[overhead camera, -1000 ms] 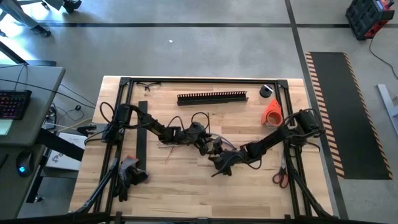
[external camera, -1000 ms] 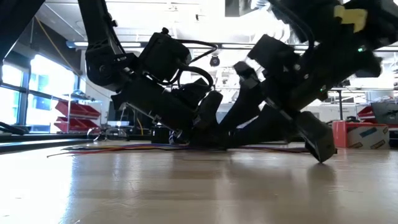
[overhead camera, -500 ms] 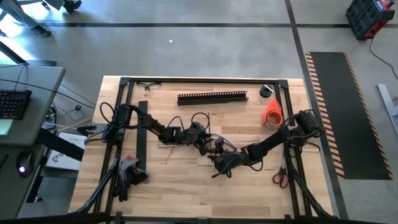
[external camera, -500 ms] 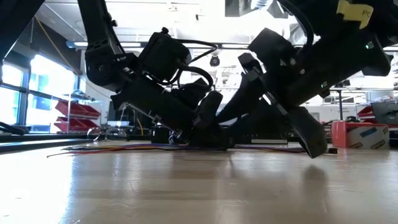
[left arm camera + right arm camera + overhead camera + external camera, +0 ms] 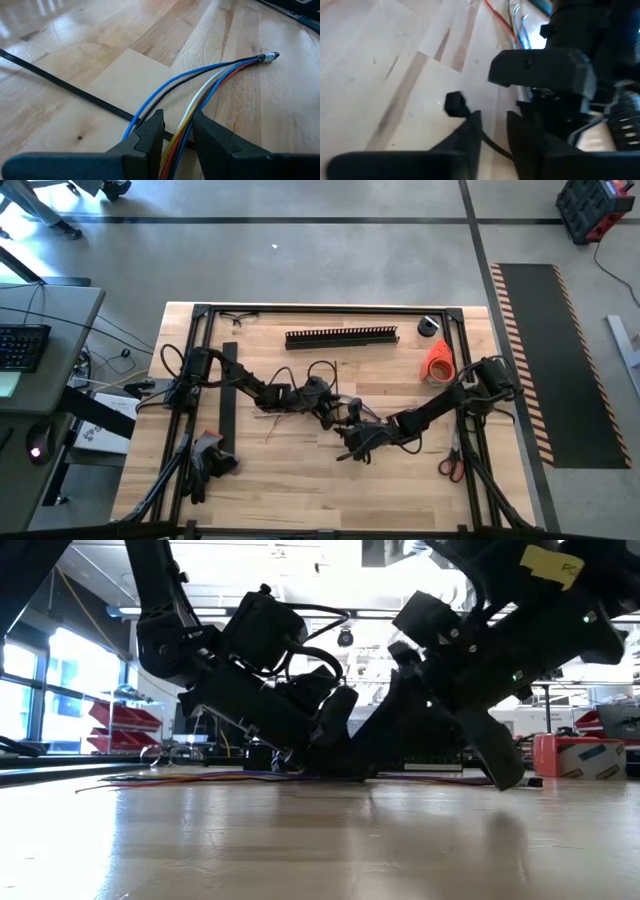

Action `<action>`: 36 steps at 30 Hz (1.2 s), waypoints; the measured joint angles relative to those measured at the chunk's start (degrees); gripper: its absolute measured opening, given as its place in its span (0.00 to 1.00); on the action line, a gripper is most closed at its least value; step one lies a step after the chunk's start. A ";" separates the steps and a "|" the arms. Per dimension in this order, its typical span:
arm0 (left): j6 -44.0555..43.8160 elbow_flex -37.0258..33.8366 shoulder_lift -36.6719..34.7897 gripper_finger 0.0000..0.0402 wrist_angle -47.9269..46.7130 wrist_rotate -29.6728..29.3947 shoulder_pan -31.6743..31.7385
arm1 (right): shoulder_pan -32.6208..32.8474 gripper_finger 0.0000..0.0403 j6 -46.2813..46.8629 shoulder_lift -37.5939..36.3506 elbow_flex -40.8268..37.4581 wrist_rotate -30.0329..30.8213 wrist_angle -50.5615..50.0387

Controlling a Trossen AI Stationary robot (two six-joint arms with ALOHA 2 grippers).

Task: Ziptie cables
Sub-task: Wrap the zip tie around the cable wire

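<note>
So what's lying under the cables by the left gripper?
A black zip tie runs flat on the table and crosses beneath the cables beside the left gripper, shut on the cables. The crossing itself shows between the gripper's fingers.

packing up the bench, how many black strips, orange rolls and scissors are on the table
black strips: 2
orange roll: 1
scissors: 1
total: 4
</note>
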 joint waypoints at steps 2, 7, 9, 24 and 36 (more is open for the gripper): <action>0.21 -0.02 -0.18 0.22 -0.02 -0.01 0.00 | -0.44 0.07 1.55 0.00 -0.02 -2.32 -0.33; 3.59 -0.18 -2.72 0.22 -1.57 0.39 -0.08 | -0.75 0.01 1.61 -0.07 -0.02 -2.81 -0.67; 5.37 -0.27 -4.18 0.22 -2.80 0.42 -0.12 | -0.81 0.00 1.92 -0.08 -0.02 -3.04 -0.62; 9.79 -0.13 -16.89 0.22 -22.68 -15.57 -6.17 | -7.86 0.00 0.13 -0.26 0.00 -17.56 2.48; 9.51 -7.04 -24.86 0.22 -25.05 -17.39 -8.15 | -9.53 0.00 -1.70 -3.22 0.00 -20.61 3.37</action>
